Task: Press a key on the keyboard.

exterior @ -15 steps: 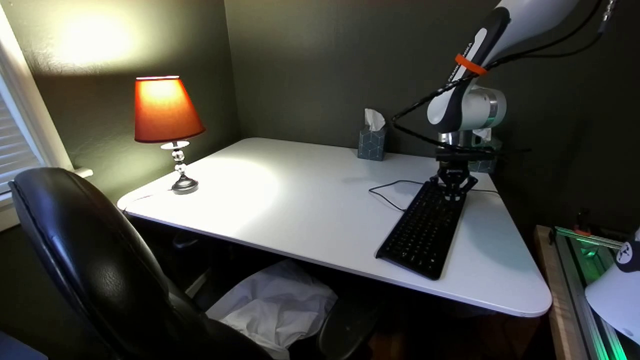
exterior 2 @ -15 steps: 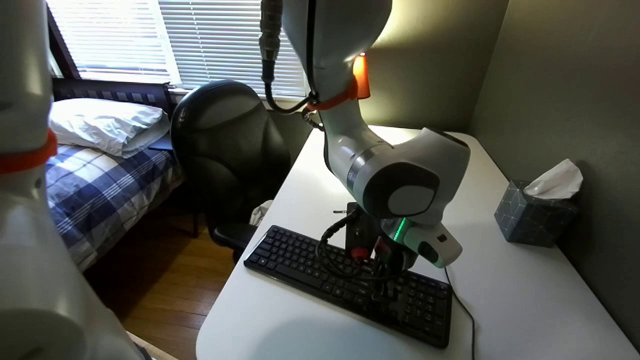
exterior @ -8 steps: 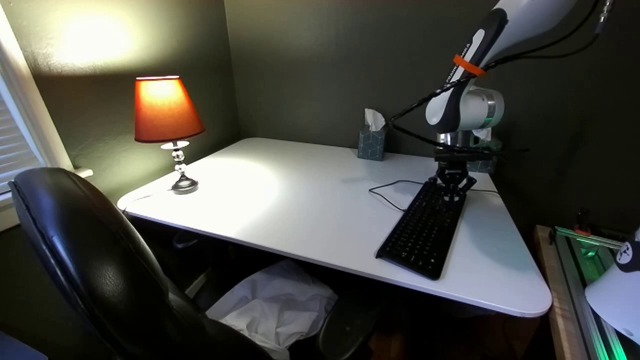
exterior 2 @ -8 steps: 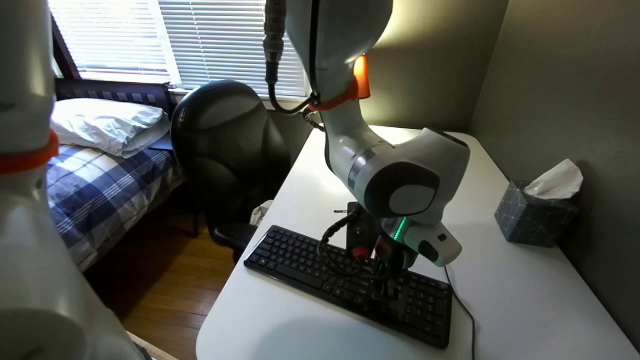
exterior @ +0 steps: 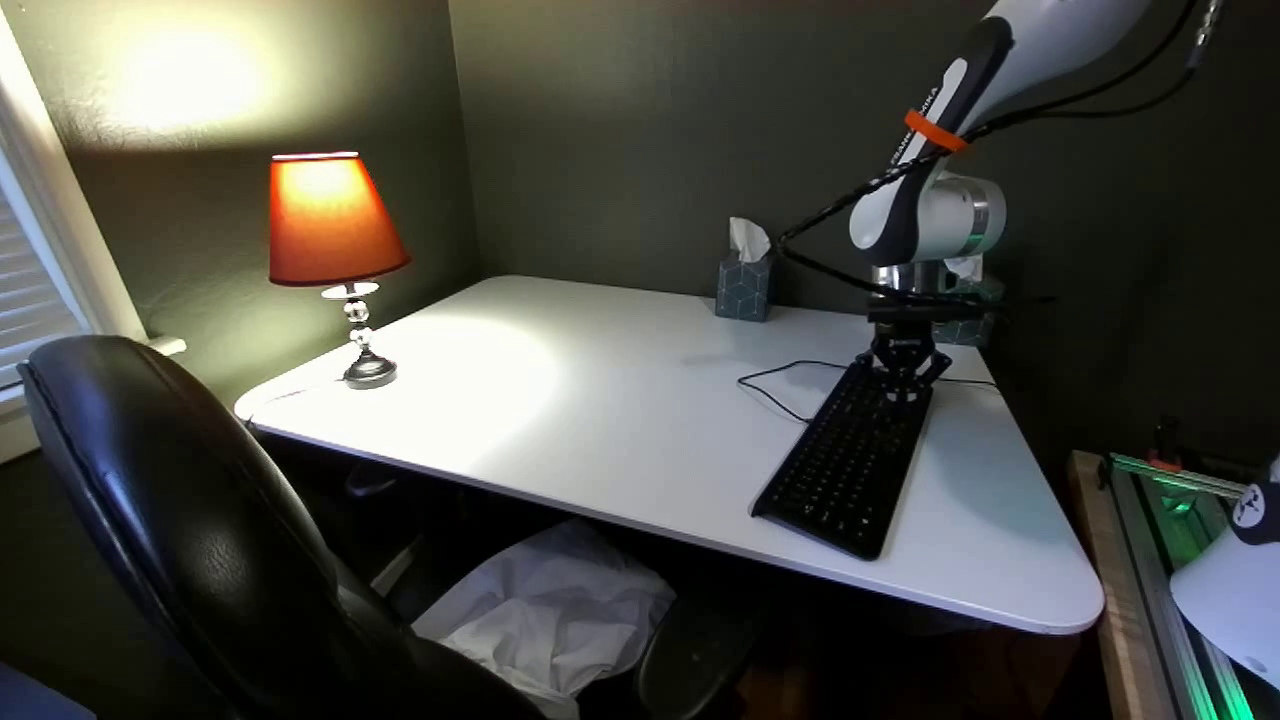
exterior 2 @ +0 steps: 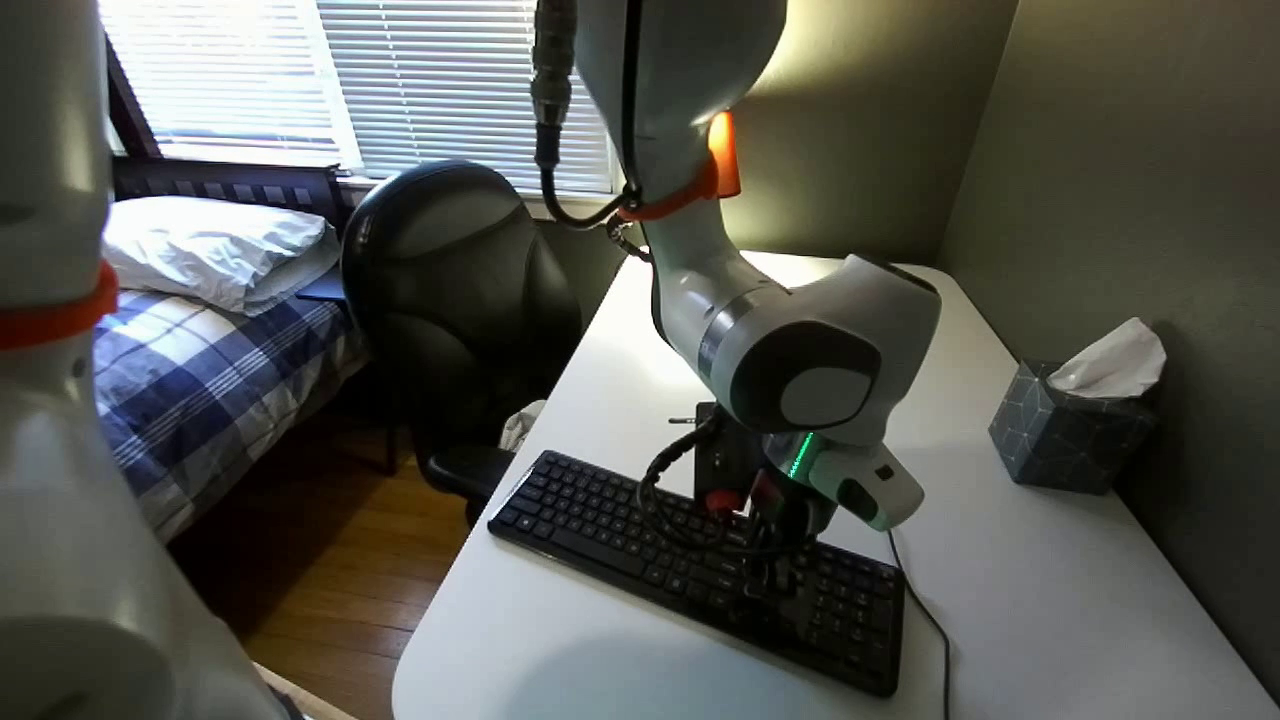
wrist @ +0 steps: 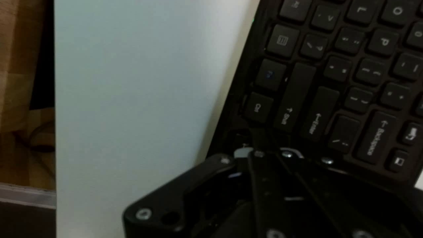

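The long black keyboard (exterior: 840,470) lies on the white table (exterior: 620,400); it also shows in an exterior view (exterior 2: 600,525) and the wrist view (wrist: 294,86). My gripper (exterior: 901,394) points down over its far part, and in an exterior view its fingertips (exterior 2: 768,588) are low over the keys between the letters and the number pad. In the wrist view the fingertips (wrist: 266,150) are close together with nothing between them, beside the Ctrl, Shift and Enter keys. They hide the keys beneath. I cannot tell if they touch a key.
A thin black cable (exterior: 775,385) runs from the keyboard. A grey tissue box (exterior: 743,290) stands at the wall; another (exterior: 965,330) is partly behind my gripper. A lit red lamp (exterior: 335,225) stands at the far end. A black chair (exterior: 160,500) stands by the table edge.
The arm and gripper have shifted very slightly to the left in an exterior view, staying low over the keyboard. The keyboard has not moved. The gripper's fingers look the same.
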Robot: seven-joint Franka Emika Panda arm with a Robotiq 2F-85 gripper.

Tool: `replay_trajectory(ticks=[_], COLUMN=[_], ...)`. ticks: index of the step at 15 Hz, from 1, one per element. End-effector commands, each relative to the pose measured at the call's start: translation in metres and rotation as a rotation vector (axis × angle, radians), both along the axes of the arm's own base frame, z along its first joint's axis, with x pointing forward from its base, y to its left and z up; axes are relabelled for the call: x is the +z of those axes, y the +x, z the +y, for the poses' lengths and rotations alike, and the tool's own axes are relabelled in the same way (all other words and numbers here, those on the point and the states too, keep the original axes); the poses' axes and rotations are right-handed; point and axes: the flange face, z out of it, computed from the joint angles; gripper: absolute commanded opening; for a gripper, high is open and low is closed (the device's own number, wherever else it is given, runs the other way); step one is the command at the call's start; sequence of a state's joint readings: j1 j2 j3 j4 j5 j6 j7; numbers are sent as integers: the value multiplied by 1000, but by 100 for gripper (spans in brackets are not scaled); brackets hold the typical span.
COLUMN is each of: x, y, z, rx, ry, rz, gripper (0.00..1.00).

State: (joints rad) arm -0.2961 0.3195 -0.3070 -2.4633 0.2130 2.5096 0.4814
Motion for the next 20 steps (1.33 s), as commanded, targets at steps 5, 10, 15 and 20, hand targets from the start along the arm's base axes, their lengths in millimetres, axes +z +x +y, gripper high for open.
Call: replay_trajectory(ticks=[5, 10, 15, 20], x=[3, 7, 9, 13], y=[-2, -5, -6, -8], z=[0, -2, -3, -2], rx=[-11, -17, -17, -18], ry=[13, 9, 9, 12], rz=[7, 2, -1, -10], gripper=[0, 0, 0, 28])
